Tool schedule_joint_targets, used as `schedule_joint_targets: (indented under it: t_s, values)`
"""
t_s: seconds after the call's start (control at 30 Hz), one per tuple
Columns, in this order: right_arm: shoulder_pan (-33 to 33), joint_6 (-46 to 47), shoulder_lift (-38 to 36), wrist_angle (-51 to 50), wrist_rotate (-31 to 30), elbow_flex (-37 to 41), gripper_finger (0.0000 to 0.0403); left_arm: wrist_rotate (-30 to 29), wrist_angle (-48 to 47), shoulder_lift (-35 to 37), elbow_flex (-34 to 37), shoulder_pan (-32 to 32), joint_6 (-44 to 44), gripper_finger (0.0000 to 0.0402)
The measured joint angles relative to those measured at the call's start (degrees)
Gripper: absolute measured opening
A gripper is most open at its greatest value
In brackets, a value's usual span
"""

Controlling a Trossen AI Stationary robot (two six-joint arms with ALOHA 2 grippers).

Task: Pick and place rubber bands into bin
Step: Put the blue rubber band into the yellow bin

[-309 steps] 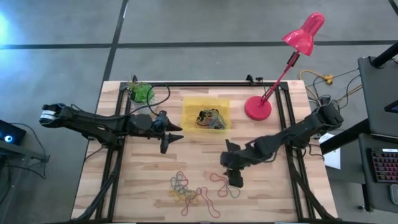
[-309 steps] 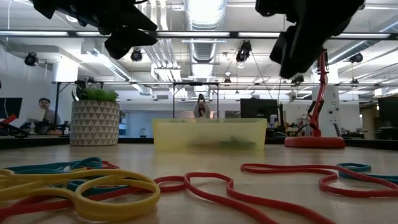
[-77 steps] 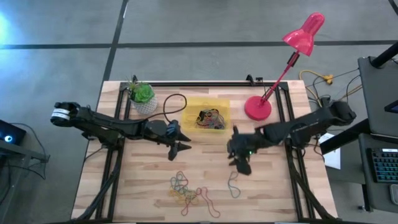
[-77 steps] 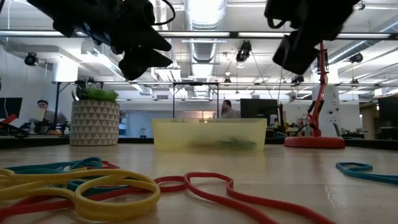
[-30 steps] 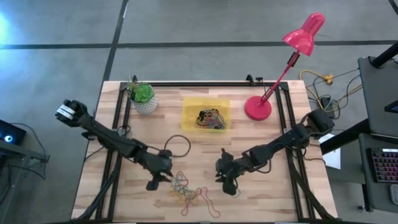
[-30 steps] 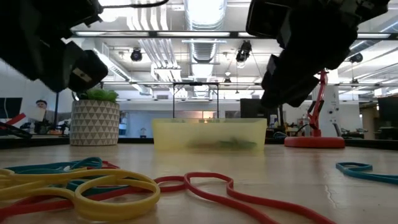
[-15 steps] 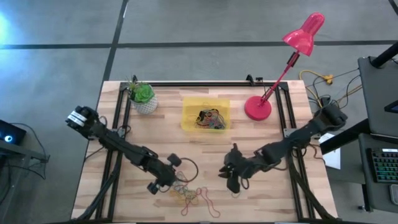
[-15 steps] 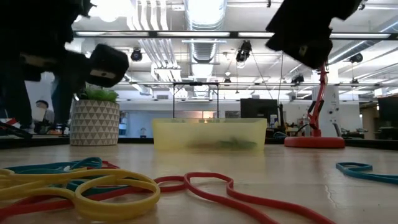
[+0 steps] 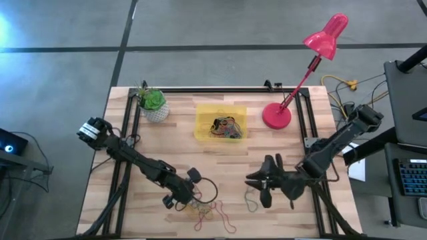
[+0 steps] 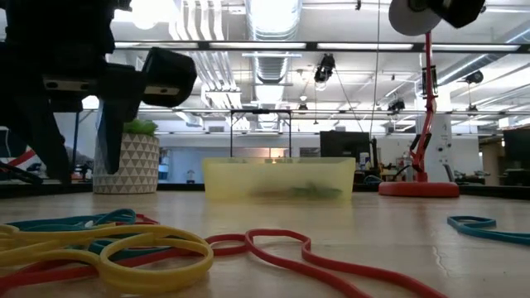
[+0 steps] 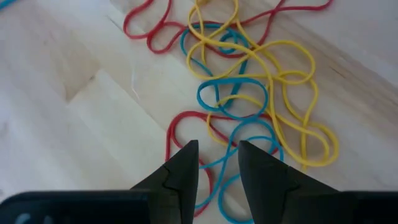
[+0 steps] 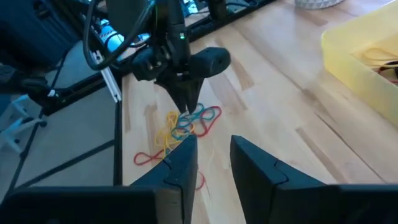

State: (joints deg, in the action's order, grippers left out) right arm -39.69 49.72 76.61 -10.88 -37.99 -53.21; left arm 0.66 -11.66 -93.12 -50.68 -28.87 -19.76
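The left gripper (image 9: 189, 199) hangs with its fingers a narrow gap apart, holding nothing, over the tangled pile of red, yellow and blue rubber bands (image 11: 249, 106) near the wooden table's (image 9: 300, 220) front edge. The right gripper (image 9: 261, 189), slightly parted (also empty), sits nearby over bare wood. The shallow translucent yellow bin (image 9: 202, 121) lies well apart toward the back, some bands already inside.

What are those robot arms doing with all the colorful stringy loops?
They are tidying rubber bands into the yellow bin, which already holds some. The left gripper is down at the pile of rubber bands, fingers a little apart, nothing grabbed yet. The right gripper hangs open above the table beside a lone band.
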Motion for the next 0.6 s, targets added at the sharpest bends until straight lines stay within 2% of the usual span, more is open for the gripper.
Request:
schedule_joint_targets:
  t_s: [0.17, 0.47, 0.6]
  values:
    - [-1.5, 0.9, -0.7, -1.0, -2.7, 0.0, 0.008, 0.1, 0.1, 0.0, -0.2, 0.0, -2.4, 0.0097]
    - [-1.7, 1.5, 0.4, -1.0, -2.8, 0.0, 0.0081, 0.5, 0.7, 0.0, 0.2, 0.1, -3.6, 0.0097]
    - [-1.7, 1.4, 0.4, -0.9, -3.5, 0.0, 0.0079, 0.7, 3.1, -2.4, 0.2, 0.2, -3.6, 0.0097]
